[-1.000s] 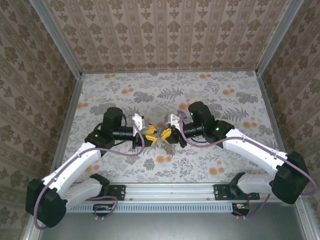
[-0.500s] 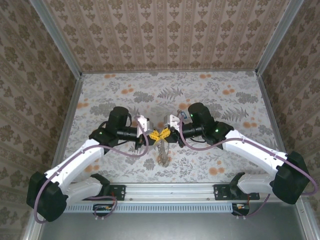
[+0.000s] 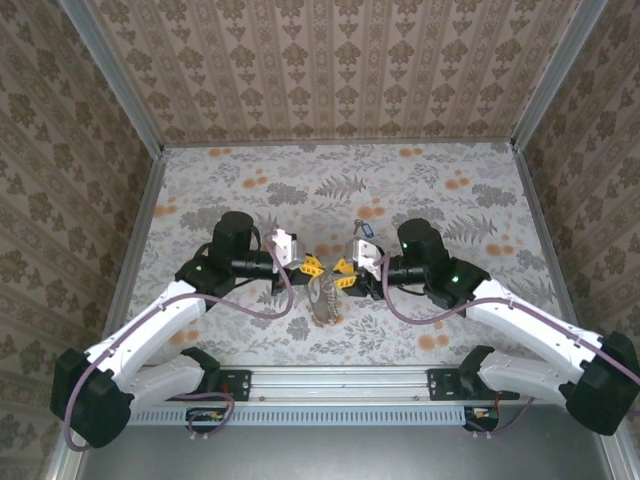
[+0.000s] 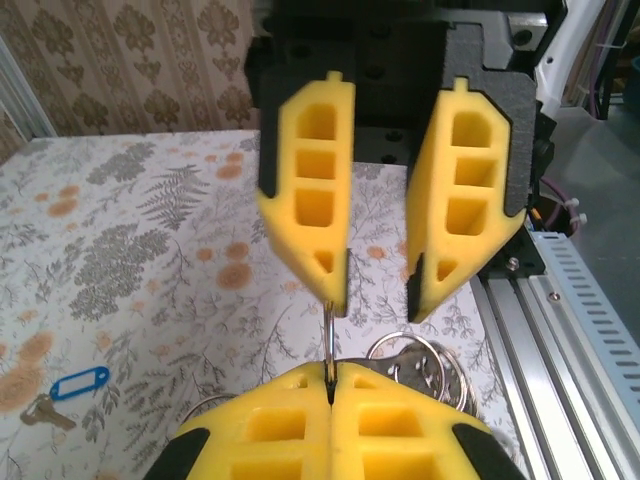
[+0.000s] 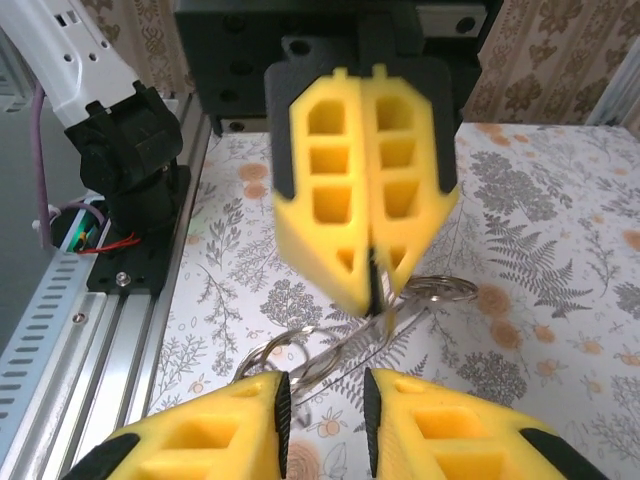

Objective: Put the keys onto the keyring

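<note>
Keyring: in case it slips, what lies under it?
Flower-print tabletop shows beneath the keyring, which the shut left gripper pinches. The keys lie off to one side, not underneath. In the right wrist view, the open right gripper hides the patch below the lowest loops.

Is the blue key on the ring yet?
Off. The key lies on the table, apart from the ring the left gripper pinches.

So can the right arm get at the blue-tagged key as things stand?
Probably yes: the key lies uncovered on the table, farther back and well below the right fingers, which stand open, with nothing in the way.
</note>
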{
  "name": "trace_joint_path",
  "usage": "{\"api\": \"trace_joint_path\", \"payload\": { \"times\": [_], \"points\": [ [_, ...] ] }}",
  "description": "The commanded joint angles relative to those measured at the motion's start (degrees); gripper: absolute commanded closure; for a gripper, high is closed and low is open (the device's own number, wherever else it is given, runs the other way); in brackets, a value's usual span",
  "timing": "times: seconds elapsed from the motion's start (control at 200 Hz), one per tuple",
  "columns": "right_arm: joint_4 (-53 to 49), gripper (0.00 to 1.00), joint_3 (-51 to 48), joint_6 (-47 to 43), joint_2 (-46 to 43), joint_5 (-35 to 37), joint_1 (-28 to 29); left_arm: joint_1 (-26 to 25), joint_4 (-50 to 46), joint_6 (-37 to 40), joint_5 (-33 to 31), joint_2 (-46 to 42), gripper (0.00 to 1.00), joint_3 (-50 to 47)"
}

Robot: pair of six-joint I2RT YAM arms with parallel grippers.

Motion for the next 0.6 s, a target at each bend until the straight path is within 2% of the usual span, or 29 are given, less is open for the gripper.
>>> {"api": "trace_joint_path", "payload": {
  "times": [0.0,0.145,0.285,0.595],
  "points": [
    [0.34,0.7,-3.02,-0.59,-2.46,0.78,-0.28,0.0,6.73,-3.16,3.47,-0.2,1.0,-1.14],
    [6.79,0.69,-5.22,3.58,-2.76,0.44,-0.28,-0.5,9.88,-4.67,5.95,0.65,1.0,-1.64],
    [9.61,0.68,-5.31,3.97,-2.04,0.28,-0.28,-1.14,10.5,-2.5,9.5,1.45,1.0,-1.78],
    [8.92,0.75,-5.6,1.28,-4.31,0.75,-0.28,-3.18,10.85,-1.21,8.45,2.39,1.0,-1.25]
  ]
}}
